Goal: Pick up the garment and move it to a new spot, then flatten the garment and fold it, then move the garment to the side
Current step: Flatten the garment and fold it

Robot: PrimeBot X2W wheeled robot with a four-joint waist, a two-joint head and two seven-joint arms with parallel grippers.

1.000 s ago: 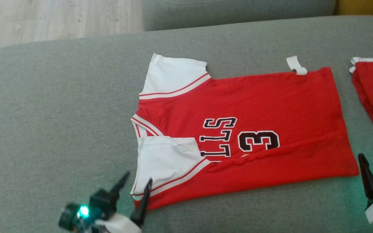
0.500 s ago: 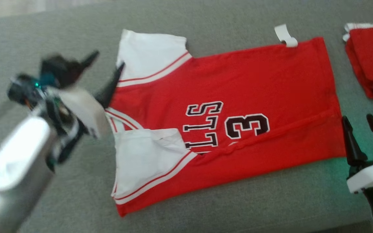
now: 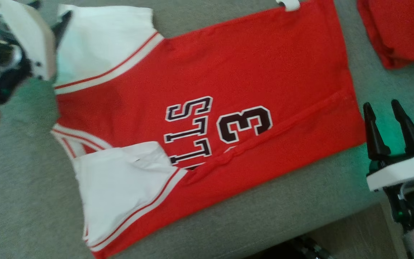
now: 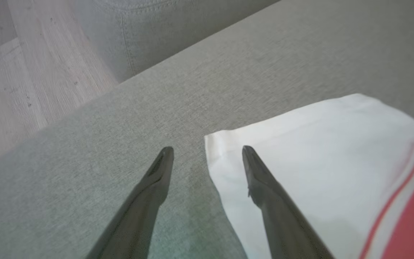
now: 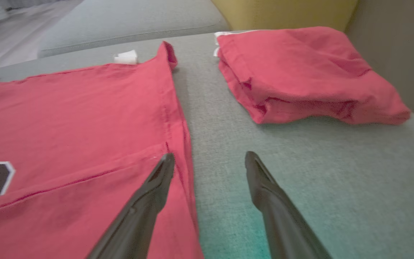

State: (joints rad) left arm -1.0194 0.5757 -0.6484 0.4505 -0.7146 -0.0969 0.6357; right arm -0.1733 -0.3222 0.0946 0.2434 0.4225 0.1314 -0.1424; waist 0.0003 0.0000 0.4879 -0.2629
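A red jersey (image 3: 228, 68) with white sleeves and black lettering lies spread on the grey couch cushion (image 3: 20, 201), its near long edge folded over. My left gripper (image 3: 52, 9) is open at the far white sleeve (image 3: 102, 39). In the left wrist view the left gripper (image 4: 207, 149) straddles that sleeve's (image 4: 318, 144) corner, one finger over the cloth and one over bare cushion. My right gripper (image 3: 381, 104) stands open just beside the jersey's hem. In the right wrist view the right gripper (image 5: 210, 155) has one finger over the hem (image 5: 178, 118) and the other over the cushion.
A second red garment (image 3: 401, 32), folded, lies right of the hem, also in the right wrist view (image 5: 300, 72). A white tag (image 3: 289, 3) sticks out at the jersey's far edge. The cushion's front edge (image 3: 300, 233) runs close below. Wooden floor (image 4: 13, 72) lies beyond the left edge.
The head camera has tilted down and closer. My left gripper has gone from the near sleeve up to the far sleeve's corner. The right gripper stays open by the hem.
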